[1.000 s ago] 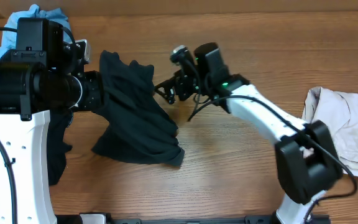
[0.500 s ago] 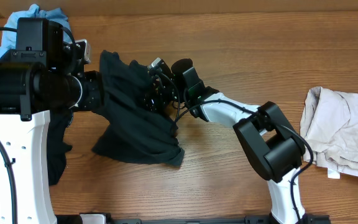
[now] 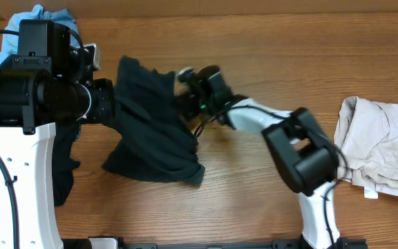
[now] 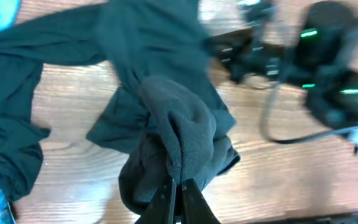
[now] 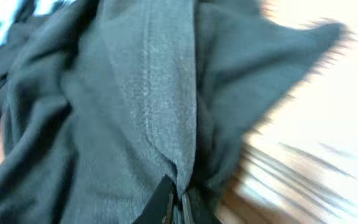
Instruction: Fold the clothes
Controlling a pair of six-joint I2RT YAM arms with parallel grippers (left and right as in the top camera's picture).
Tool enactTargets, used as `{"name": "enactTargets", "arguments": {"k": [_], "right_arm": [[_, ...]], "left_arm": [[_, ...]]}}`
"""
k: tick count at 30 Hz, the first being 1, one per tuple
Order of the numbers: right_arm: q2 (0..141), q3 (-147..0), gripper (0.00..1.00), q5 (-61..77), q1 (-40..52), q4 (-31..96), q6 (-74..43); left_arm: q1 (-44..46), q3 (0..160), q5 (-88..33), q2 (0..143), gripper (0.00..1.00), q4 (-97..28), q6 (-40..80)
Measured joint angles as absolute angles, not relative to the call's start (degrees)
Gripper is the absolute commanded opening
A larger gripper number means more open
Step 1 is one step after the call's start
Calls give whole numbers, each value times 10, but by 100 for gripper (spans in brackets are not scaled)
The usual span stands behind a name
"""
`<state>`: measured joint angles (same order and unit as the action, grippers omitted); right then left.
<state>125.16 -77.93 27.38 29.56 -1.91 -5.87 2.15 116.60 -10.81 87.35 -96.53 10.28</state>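
Wooden table [image 3: 268, 41], black garment [image 3: 150, 138], off-white garment [image 3: 385, 145]

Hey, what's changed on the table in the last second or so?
The right fingers moved left across the table into the black shirt and shut on its edge. The left fingers stayed shut on the shirt's bunched end, and the off-white garment at the right did not move.

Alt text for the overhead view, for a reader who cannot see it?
Two robot arms hold a crumpled black garment between them at a wooden table, the left gripper and right gripper each shut on its cloth. An off-white garment lies at the right edge, light-blue denim at the left.
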Motion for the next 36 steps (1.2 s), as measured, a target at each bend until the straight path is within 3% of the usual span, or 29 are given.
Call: {"name": "enactTargets", "arguments": {"k": [6, 11, 15, 24, 30, 31, 32, 33, 36], "right_arm": [[1037, -874, 4, 200, 92, 218, -60], [920, -1014, 4, 177, -73, 392, -60], [925, -1023, 4, 177, -95, 514, -60], [934, -1020, 6, 159, -98, 647, -59], [934, -1020, 12, 148, -98, 671, -59], [934, -1020, 17, 143, -98, 671, -59], [934, -1020, 50, 139, -98, 671, -59], [934, -1020, 55, 132, -99, 671, -60], [934, -1020, 57, 116, -101, 680, -58]], "left_arm": [[21, 1164, -52, 874, 4, -858, 101], [21, 1162, 6, 874, 4, -630, 101], [22, 1162, 25, 874, 4, -564, 101], [22, 1162, -17, 874, 4, -726, 101], [22, 1162, -24, 874, 4, -748, 101], [22, 1162, -24, 874, 4, -749, 101], [22, 1162, -24, 874, 4, -753, 101], [22, 1162, -24, 874, 4, -757, 101], [22, 1162, -24, 874, 4, -781, 101]]}}
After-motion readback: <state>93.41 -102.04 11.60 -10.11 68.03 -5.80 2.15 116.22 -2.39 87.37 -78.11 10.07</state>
